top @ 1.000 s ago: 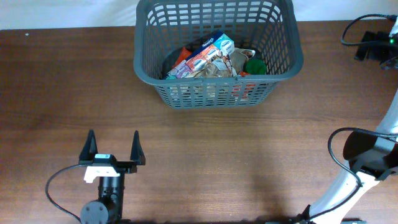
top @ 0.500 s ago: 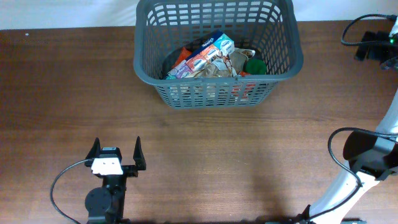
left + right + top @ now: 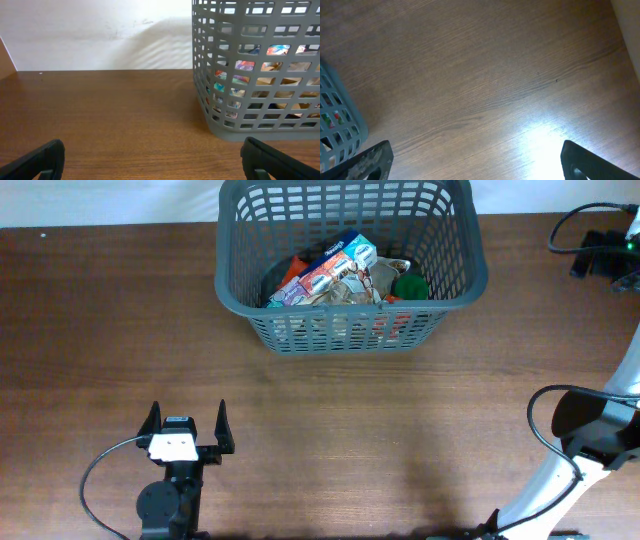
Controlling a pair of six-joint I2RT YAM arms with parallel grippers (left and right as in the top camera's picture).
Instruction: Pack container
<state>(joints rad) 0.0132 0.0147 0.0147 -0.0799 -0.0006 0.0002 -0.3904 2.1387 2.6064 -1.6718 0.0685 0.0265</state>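
Note:
The container (image 3: 345, 332) is a dark grey lattice basket standing at the far middle of the brown table. Inside it lie a blue and white carton (image 3: 340, 260), a crumpled beige bag (image 3: 352, 288) and a green item (image 3: 409, 286). My left gripper (image 3: 187, 412) hovers open near the table's front left, well short of the basket and pointing past its left side. In the left wrist view the container (image 3: 220, 100) fills the right side and the left gripper (image 3: 152, 160) holds nothing. In the right wrist view the right gripper (image 3: 475, 159) is open over bare wood, with a corner of the container (image 3: 335, 117) at the left.
The right arm's white link (image 3: 560, 480) rises along the right edge of the overhead view. My open right gripper hovers at the far right corner. A cable loop (image 3: 92, 480) trails beside the left arm. A white wall (image 3: 100, 35) stands behind the table.
The left gripper has moved down toward the table, staying open. The basket, its contents and the right arm have not moved.

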